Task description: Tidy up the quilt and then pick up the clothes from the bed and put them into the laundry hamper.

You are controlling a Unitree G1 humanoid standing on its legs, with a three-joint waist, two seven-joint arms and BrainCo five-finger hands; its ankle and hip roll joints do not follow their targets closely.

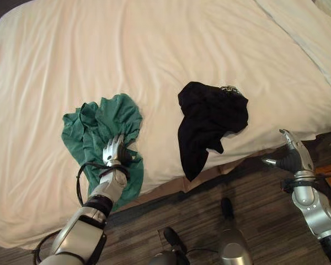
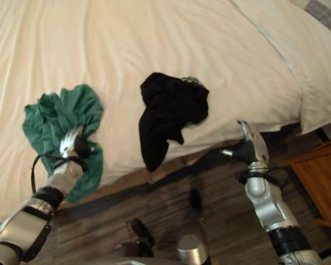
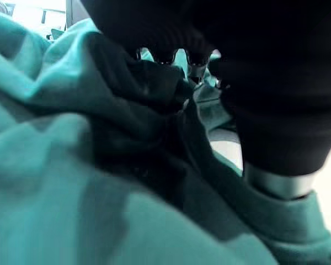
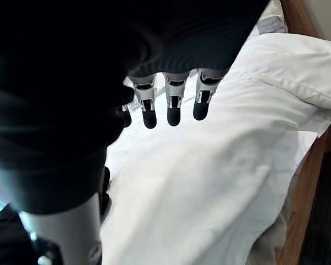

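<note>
**Quilt flat, both garments not yet off the bed**

The cream quilt (image 1: 154,61) lies spread across the bed with only shallow wrinkles, so the tidying half of the task looks largely done. The clothes half is barely begun, judging by how things lie. A crumpled green garment (image 1: 99,130) sits near the bed's front edge, part of it draping over the side. The left robot hand (image 1: 115,150) is pressed down into this green cloth; its wrist view shows folds bunched up around the fingertips, but the fingers are open, not closed on the fabric. A black garment (image 1: 207,118) lies apart from the green one, further along the same edge, with one end hanging down toward the floor. Nothing touches it. The right robot hand (image 2: 248,144) hangs just off the bed's edge beside the black piece, fingers straight and relaxed, holding nothing. No laundry hamper can be made out, so both pieces have yet to be lifted and carried to it.

The bed surface is soft and will give under pressure, so a pinch may gather quilt along with the clothing. White pillows (image 2: 298,66) rest at the bed's far right end. The floor (image 1: 209,221) is dark wood plank, and a wooden piece of furniture (image 2: 320,182) stands by the bed's corner.
</note>
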